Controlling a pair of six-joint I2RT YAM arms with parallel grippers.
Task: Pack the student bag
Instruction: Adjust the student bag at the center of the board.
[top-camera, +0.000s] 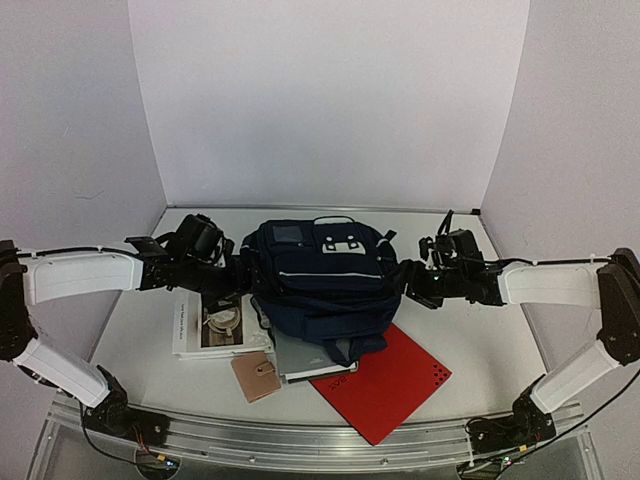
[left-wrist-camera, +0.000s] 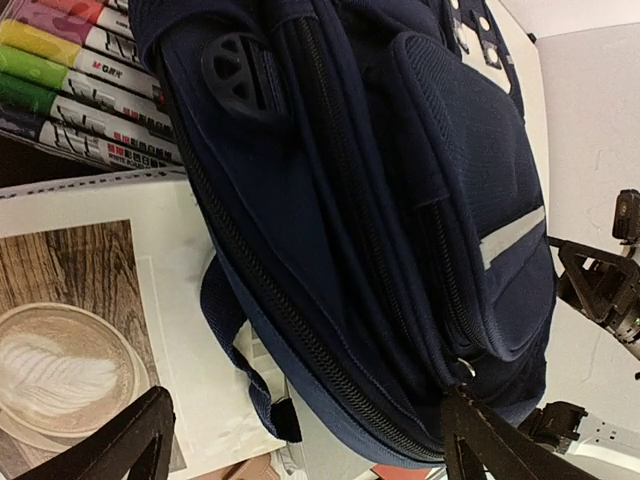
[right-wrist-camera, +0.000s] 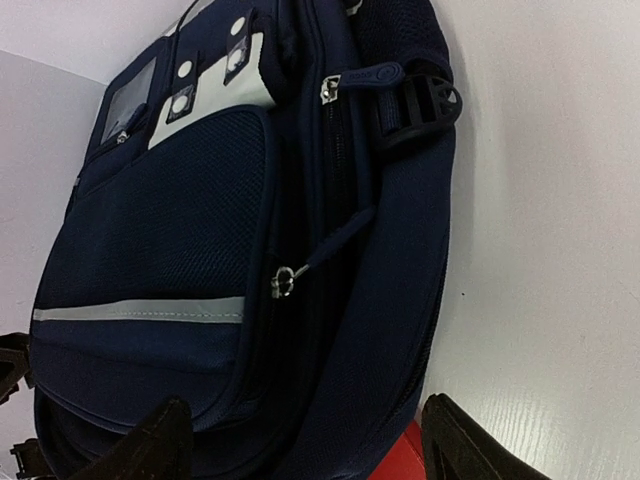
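Student bag (top-camera: 320, 275), the large dark navy fabric backpack with light-grey stripes and white patches, lies in the middle of the white desk (top-camera: 480, 340), with an arm on either side.

On the left, the left pincer (top-camera: 230, 268) is spread wide and holds nothing. It hangs just beside the bag's flank, above a row of coloured marker pens (left-wrist-camera: 80, 80) and a white booklet with a coffee photograph (top-camera: 215, 325). A tan snap wallet (top-camera: 256, 377) and a grey notebook (top-camera: 305, 355) lie near the bag's front edge, the notebook partly under it.

On the right, the right pincer (top-camera: 410, 278) is also spread, with the bag's side between its fingers; whether they touch the fabric I cannot tell. A flat red folder (top-camera: 385, 385) reaches under the bag's right corner.

The zips look closed and everything to be packed is outside, so the step seems to be steadying and opening the bag. One pincer should take a firm bite on thick seam fabric, not a loose strap. The other should catch the small metal zip puller (right-wrist-camera: 283, 282) squarely and draw it along the track. Lifting should be gentle, or the bag may drag the notebook and folder.
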